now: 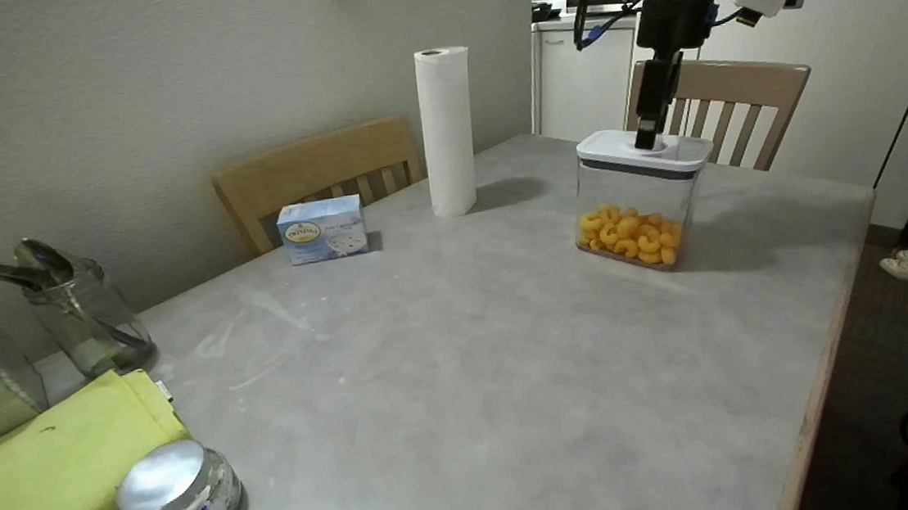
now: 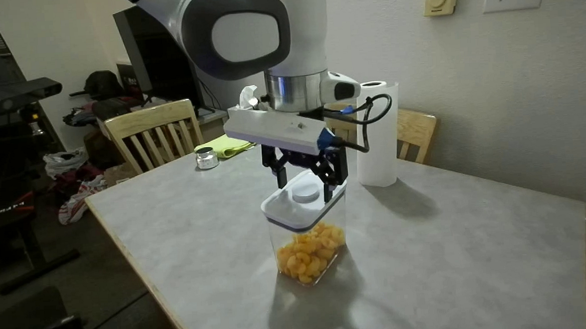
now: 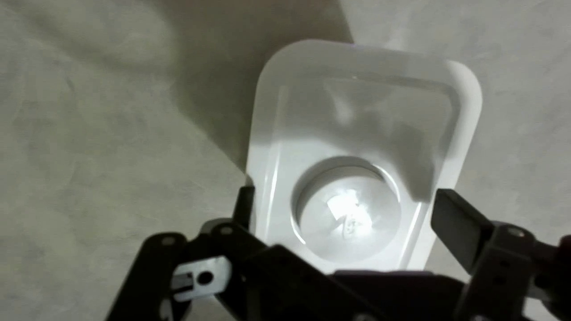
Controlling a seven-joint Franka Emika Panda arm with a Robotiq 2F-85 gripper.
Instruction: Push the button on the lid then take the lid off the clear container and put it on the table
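Observation:
The clear container (image 1: 633, 190), with curved yellow-orange pieces at its bottom, stands upright on the grey table (image 1: 448, 370). Its white lid (image 2: 284, 209) sits on top, dark-rimmed beneath. A round white button (image 3: 352, 227) stands raised from a circular recess in the lid, seen in the wrist view. My gripper (image 2: 305, 190) points straight down over it, jaws spread wide. One finger (image 2: 328, 192) is on each side of the button, and I see a gap between button and fingers in the wrist view. Whether the fingertips touch the lid I cannot tell.
A paper towel roll (image 1: 447, 132) and a blue-white tea box (image 1: 324, 230) stand along the wall side. Farther off are a shiny metal tin (image 1: 180, 501), a yellow cloth (image 1: 55, 487) and a glass jar (image 1: 90, 328) with cutlery. Wooden chairs border the table.

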